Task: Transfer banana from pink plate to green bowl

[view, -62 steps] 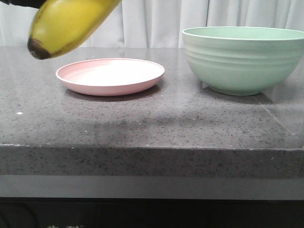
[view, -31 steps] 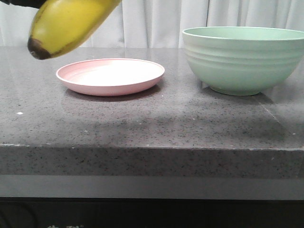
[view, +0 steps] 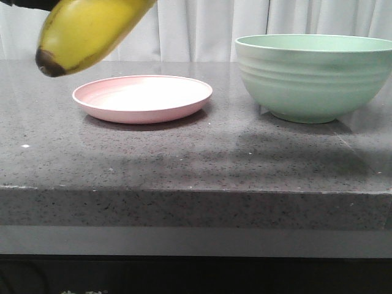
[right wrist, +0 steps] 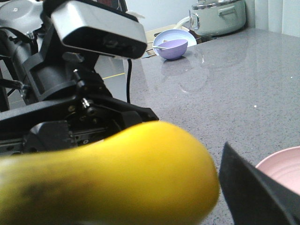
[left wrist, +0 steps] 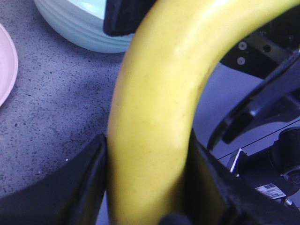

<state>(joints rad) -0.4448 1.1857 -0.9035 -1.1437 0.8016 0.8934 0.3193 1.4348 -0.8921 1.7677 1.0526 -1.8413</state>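
The yellow banana (view: 92, 30) hangs in the air at the top left of the front view, dark tip down, above and left of the empty pink plate (view: 142, 98). My left gripper (left wrist: 147, 173) is shut on the banana (left wrist: 154, 131), its black fingers (left wrist: 89, 178) pressed against both sides. In the right wrist view the banana (right wrist: 117, 178) lies across my right gripper (right wrist: 150, 192). One dark finger (right wrist: 253, 192) stands a small gap away from the fruit's end; the other is hidden. The green bowl (view: 312, 76) stands at the right, empty as far as I can see.
The grey stone counter's front edge (view: 196, 190) runs across the front view. The left arm and its camera housing (right wrist: 93, 28) fill the right wrist view's near side. Far off stand a purple bowl (right wrist: 171, 47) and a pale pot (right wrist: 218, 14). Dark parts of the right arm (left wrist: 262, 93) are close beside the banana.
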